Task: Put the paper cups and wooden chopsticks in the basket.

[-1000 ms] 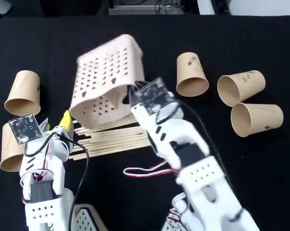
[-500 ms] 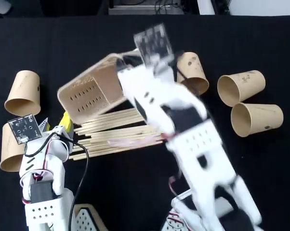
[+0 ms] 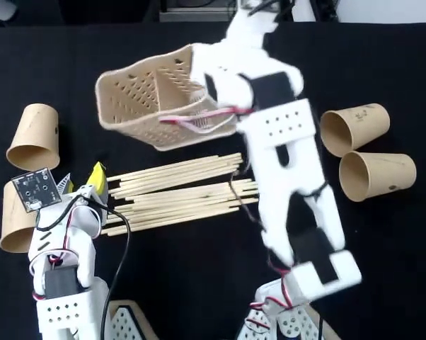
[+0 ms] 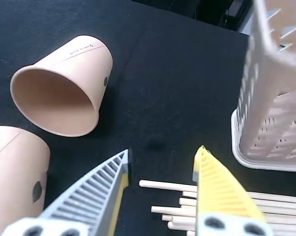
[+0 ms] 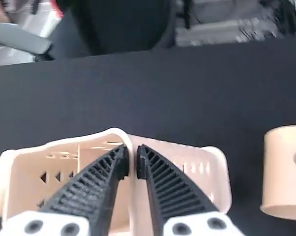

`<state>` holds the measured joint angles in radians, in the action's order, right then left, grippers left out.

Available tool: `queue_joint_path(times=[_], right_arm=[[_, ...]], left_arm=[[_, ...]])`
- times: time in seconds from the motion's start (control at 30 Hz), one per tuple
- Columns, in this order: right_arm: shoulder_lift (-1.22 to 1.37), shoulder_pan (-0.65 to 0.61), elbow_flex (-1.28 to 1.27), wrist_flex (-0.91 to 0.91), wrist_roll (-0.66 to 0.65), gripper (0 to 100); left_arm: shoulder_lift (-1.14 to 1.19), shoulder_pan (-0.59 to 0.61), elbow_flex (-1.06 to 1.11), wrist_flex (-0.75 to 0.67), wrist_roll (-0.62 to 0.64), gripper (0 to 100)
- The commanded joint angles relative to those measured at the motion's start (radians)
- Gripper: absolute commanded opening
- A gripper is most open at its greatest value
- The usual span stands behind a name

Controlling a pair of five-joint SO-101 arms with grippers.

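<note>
My right gripper [image 5: 131,164] pinched one wall of the basket [image 3: 139,99], tilted aloft just beyond the chopsticks [image 3: 177,191]. So thin a hold could slip and drop it. My left gripper [image 4: 162,152] gaped empty by their left ends.

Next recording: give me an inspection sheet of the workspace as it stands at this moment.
Surface: black table, flat.
Job's things: basket held up at a tilt, no cups or chopsticks seen inside; wooden chopsticks piled on the table beside it; paper cups on their sides, two at the left, three at the right.
Clutter: nothing seen.
Grippers: left pincer open, over the chopsticks' ends; right pincer shut on a basket wall.
Cables: red and white cable hangs across the basket; black cable loops beside the left arm.
Surroundings: dark equipment beyond the table's far edge.
</note>
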<state>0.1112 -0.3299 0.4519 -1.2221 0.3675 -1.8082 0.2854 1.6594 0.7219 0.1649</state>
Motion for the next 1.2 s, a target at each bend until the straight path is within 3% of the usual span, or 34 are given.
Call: queue_joint_path(times=[0.0,0.3,0.37,0.57,0.73,1.17], right_arm=[[0.105,0.003,0.088,-0.118,0.017,1.5],[0.254,0.006,0.156,-0.250,-0.023,1.7],[0.274,0.000,0.157,-0.276,-0.086,4.8],[0.285,0.005,0.165,-0.278,-0.068,17.4],[0.220,-0.014,0.166,-0.262,-0.069,23.4],[-0.117,-0.124,0.166,-0.218,-0.149,26.6]], left_arm=[[-0.009,0.008,-0.004,-0.021,0.009,22],[-0.009,0.008,-0.004,-0.021,0.005,22],[-0.009,0.008,-0.004,-0.015,0.002,22],[-0.009,0.008,-0.004,-0.015,-0.038,22],[-0.009,0.008,-0.004,-0.014,-0.041,22],[-0.009,0.008,-0.002,-0.014,-0.044,22]])
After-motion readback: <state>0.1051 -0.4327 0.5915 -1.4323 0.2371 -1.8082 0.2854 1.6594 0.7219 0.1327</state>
